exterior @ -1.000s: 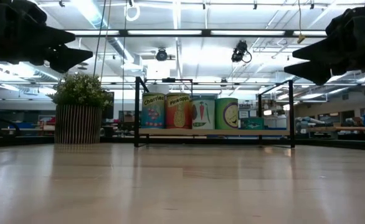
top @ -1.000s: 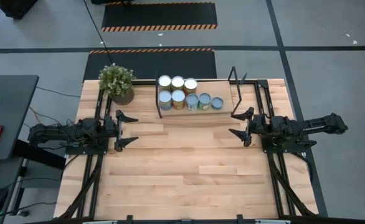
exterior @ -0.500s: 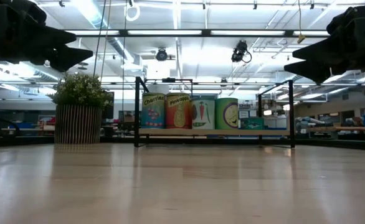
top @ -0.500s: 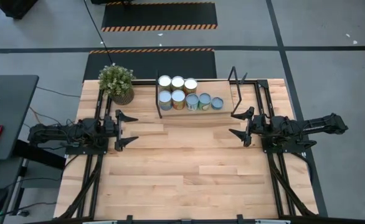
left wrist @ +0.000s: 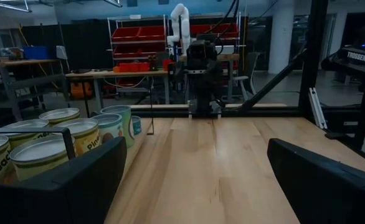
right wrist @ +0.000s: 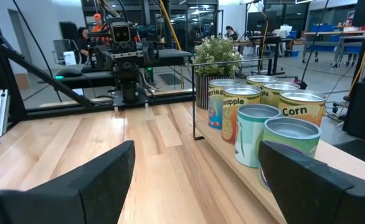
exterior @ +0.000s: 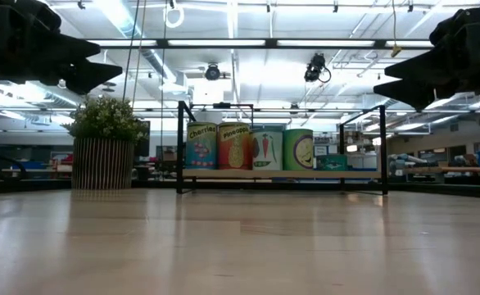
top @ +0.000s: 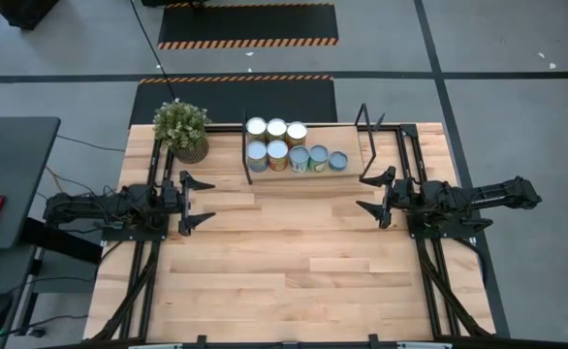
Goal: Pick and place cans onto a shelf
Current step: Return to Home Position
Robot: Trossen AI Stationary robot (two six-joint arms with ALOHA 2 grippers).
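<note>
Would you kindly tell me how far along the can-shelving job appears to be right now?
Done: all eight cans stand on the shelf, three behind and five in front, bunched toward the plant end. In hand: nothing; the left gripper and right gripper are both open and empty, facing each other across the table. Left: I see no can off the shelf, so probably only parking the arms.

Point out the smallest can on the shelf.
The low can at the right end of the shelf's front row: far shorter than the other seven.

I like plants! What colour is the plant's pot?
Brown pot with thin upright stripes; low view.
</note>
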